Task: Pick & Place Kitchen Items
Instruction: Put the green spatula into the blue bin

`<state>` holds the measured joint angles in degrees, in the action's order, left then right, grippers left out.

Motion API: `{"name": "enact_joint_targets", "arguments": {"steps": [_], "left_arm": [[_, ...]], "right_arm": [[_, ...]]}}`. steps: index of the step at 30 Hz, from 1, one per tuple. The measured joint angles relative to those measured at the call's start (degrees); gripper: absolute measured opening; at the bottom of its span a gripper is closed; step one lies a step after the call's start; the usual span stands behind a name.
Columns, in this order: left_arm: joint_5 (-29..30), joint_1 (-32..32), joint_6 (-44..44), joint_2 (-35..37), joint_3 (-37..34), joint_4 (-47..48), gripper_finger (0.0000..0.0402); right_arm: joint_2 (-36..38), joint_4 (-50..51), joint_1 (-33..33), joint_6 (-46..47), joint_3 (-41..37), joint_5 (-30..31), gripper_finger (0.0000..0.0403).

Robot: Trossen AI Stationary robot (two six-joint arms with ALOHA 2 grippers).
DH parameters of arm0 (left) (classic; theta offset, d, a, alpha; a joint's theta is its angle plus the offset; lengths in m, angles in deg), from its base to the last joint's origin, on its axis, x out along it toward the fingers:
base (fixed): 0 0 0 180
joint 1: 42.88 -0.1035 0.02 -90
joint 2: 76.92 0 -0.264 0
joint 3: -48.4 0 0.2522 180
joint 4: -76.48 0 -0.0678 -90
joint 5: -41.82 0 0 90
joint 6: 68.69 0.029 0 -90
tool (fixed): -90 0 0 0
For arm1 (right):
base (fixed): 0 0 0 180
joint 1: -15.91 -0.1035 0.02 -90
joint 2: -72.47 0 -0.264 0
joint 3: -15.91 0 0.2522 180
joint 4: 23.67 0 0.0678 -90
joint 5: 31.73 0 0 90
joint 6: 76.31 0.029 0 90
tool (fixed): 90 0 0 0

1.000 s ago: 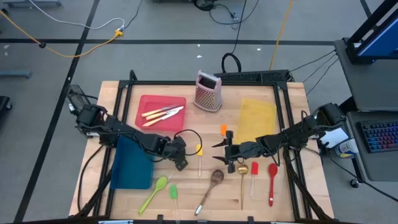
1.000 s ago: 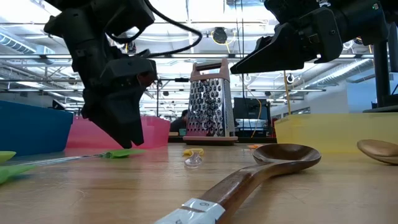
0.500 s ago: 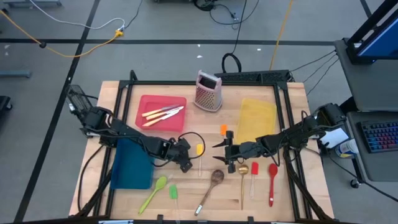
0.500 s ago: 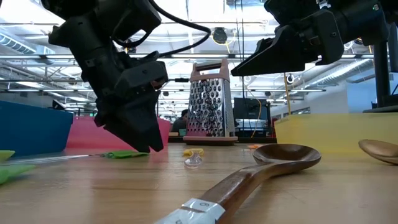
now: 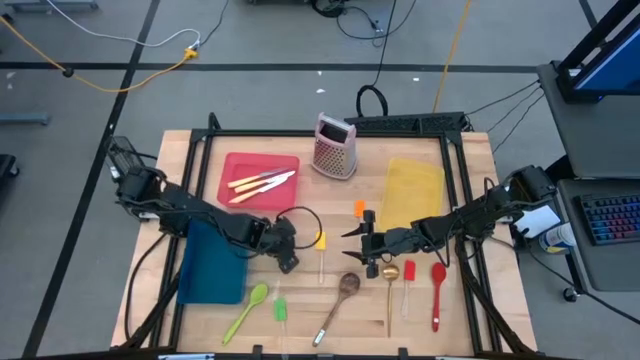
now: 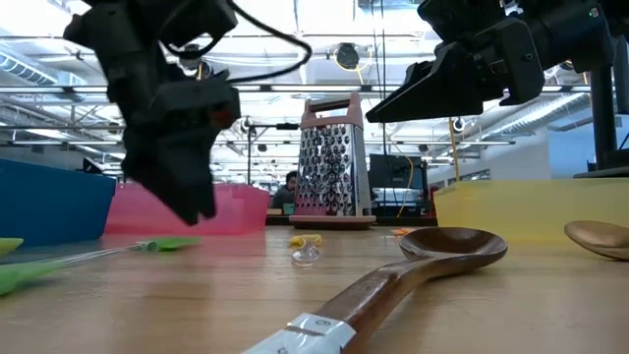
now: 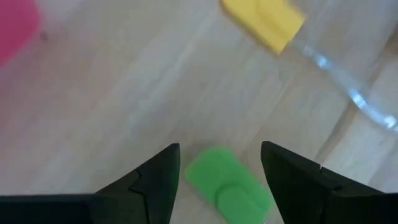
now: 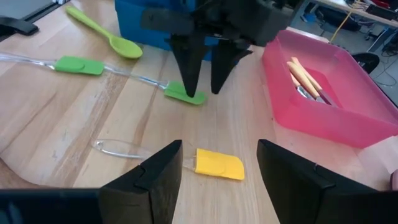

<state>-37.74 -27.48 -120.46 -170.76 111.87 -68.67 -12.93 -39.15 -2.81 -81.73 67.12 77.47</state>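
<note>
Green spatula [image 7: 227, 185] lies directly below the left gripper [image 7: 219, 180], between its spread fingers and not gripped. Yellow spatula [image 7: 264, 22] lies just ahead. Right gripper [image 5: 352, 245] hovers open, well apart.

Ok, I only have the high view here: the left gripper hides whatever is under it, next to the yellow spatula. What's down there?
Observer: A second green spatula; its head lies between the open fingers of the left gripper.
Operator: Is it touching the spatula?
Observer: It appears not. In the low view the fingertips hang clear above the table and the spatula.
Operator: And the right gripper?
Observer: The right gripper is open and empty, with the yellow spatula on the wood just ahead of it.
</note>
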Motion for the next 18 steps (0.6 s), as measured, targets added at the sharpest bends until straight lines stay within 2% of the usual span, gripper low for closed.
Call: {"name": "enact_joint_targets", "arguments": {"steps": [9,18], "left_arm": [[-0.53,0.17,-7.12,-1.79,0.07,2.19,0.0230],[-0.57,0.95,-9.56,-1.66,0.12,2.73,0.0230]], "right_arm": [[0.00,0.32,0.00,0.02,0.00,0.00,0.0201],[0.00,0.39,0.00,0.03,0.00,0.01,0.0201]]}}
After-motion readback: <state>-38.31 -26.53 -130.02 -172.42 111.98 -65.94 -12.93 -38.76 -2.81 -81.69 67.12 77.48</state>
